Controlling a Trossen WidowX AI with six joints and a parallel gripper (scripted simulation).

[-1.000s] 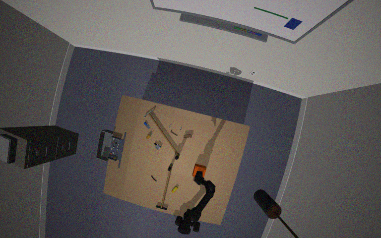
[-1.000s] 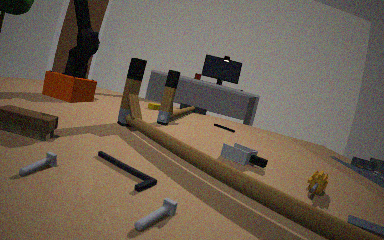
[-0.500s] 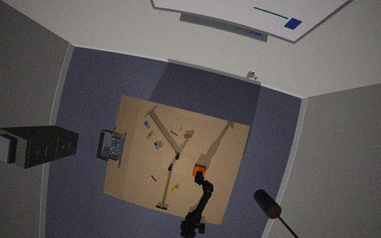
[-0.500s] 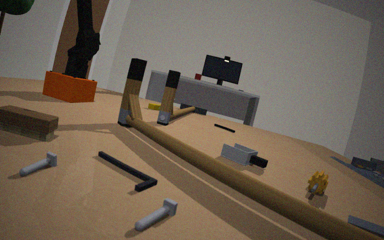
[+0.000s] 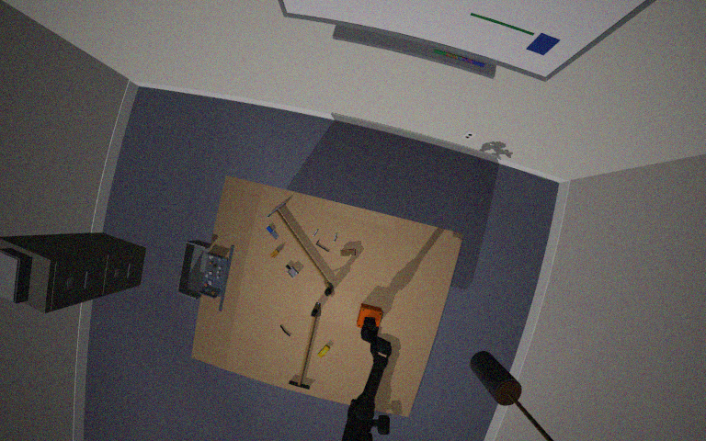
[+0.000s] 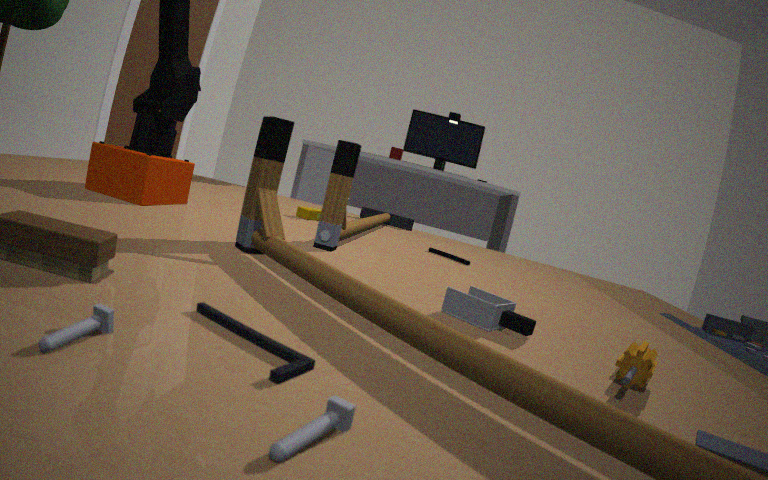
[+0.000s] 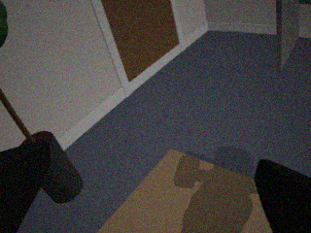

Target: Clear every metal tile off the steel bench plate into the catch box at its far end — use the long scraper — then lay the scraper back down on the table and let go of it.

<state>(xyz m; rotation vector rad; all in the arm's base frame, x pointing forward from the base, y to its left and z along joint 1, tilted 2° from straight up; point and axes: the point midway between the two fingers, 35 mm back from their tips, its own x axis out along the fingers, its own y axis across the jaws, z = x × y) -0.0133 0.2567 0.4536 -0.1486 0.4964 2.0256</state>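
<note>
The long scraper lies on the table, its grey blade at the back left and its black-tipped grip end upright near mid-table. The steel plate is at the table's left edge; several small tiles are on it, too small to tell apart. The catch box is at the plate's outer end, its inside mostly hidden. My gripper is open and empty, seen in the wrist view above the table's edge and far from the scraper. In the top view the arm reaches to the bottom edge and the fingers cannot be made out.
A shorter black-headed tool lies at the front. A wooden block, two bolts, a hex key, a grey bracket, a yellow gear and a black rod lie around the scraper.
</note>
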